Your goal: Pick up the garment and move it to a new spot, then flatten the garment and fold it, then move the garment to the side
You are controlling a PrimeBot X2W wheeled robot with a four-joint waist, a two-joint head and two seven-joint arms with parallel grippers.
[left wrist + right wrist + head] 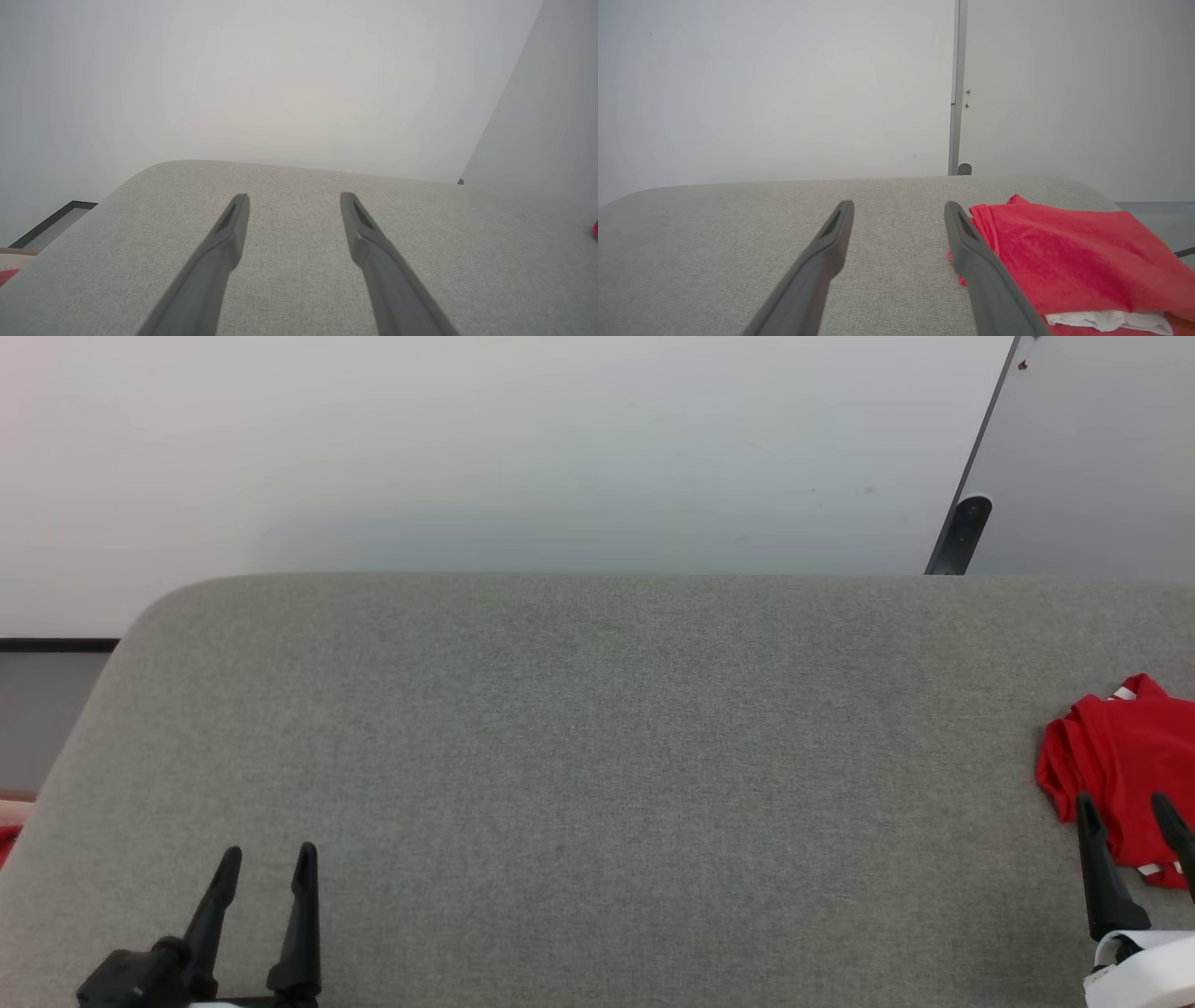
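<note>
red shirt (1125,756) folded at the right edge of the grey fabric table (597,756), right gripper (1124,800) spread wide by its near side, empty, left gripper (270,852) spread too, well apart

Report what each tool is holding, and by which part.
Nothing is held. The left tool stands open over the table. The right tool is open too; the garment lies beside it, not between its jaws.

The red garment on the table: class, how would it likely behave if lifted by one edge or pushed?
Probably floppy: the red garment lies in soft folds, so it would droop and unfold. Likely light, being thin cloth. Pushed across the textured table, it would probably bunch rather than slide.
</note>
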